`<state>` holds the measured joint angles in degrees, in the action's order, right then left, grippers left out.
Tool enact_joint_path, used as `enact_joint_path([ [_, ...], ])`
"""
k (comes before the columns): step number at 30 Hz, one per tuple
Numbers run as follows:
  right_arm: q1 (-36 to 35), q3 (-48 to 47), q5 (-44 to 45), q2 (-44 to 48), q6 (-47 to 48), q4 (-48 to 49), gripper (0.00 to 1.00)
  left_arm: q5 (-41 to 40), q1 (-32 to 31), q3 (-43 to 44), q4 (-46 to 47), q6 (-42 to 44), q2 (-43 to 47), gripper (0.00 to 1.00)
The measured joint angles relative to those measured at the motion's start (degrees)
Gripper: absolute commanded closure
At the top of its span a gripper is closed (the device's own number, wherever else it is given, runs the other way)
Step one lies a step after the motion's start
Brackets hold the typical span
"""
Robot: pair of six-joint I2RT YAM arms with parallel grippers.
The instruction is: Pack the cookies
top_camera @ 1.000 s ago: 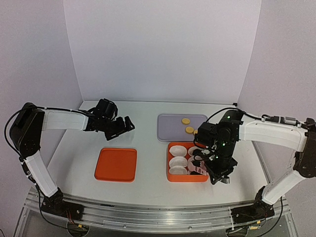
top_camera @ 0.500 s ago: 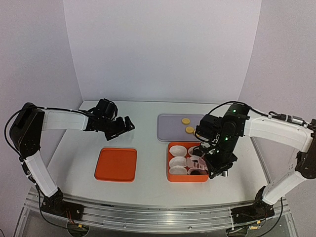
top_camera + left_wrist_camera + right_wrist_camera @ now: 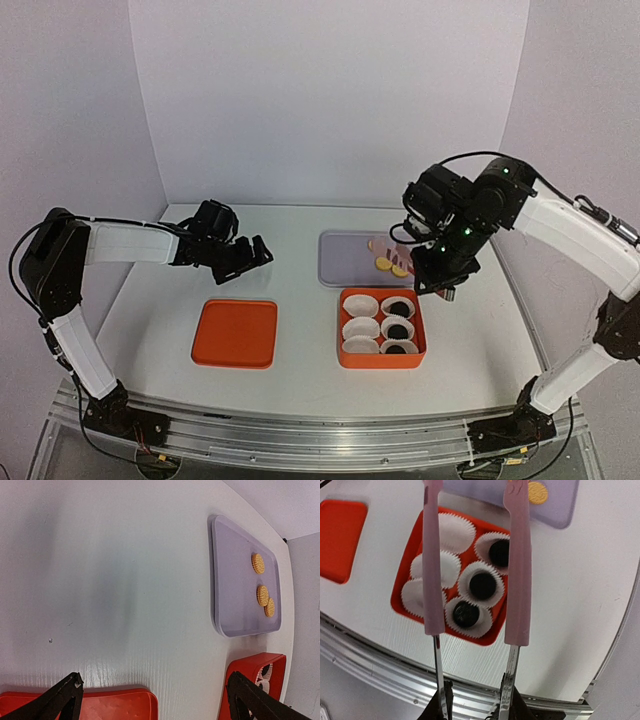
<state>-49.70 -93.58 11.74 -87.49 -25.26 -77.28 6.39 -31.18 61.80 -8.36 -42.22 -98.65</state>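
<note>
Three dark cookies lie in the right column of white cups in the orange box; the right wrist view shows them too. The left column of cups holds nothing. Three golden cookies lie on the lavender tray, also in the left wrist view. My right gripper is shut on the metal handles of pink tongs. The tongs are spread and empty, raised, with their tips over the tray. My left gripper is open and empty, hovering far left of the tray.
An orange lid lies flat left of the box, just below the left gripper. White walls close the back and sides. The table's metal front rail runs near the box.
My right arm has lifted from the front right of the box and swung back over the lavender tray. A dark cookie now shows in the front right cup. The left arm has not moved.
</note>
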Motion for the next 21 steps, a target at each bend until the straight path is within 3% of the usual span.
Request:
enact_joint_path([
  [10,16.6,-6.9,6.5,-16.6,14.3,1.0,0.72,0.1,0.0,0.5,-0.4,0.0,0.1,0.0],
  [21,22.9,-6.9,4.2,-20.6,28.6,0.9,0.7,0.1,0.0,2.6,-2.7,0.3,0.1,0.0],
])
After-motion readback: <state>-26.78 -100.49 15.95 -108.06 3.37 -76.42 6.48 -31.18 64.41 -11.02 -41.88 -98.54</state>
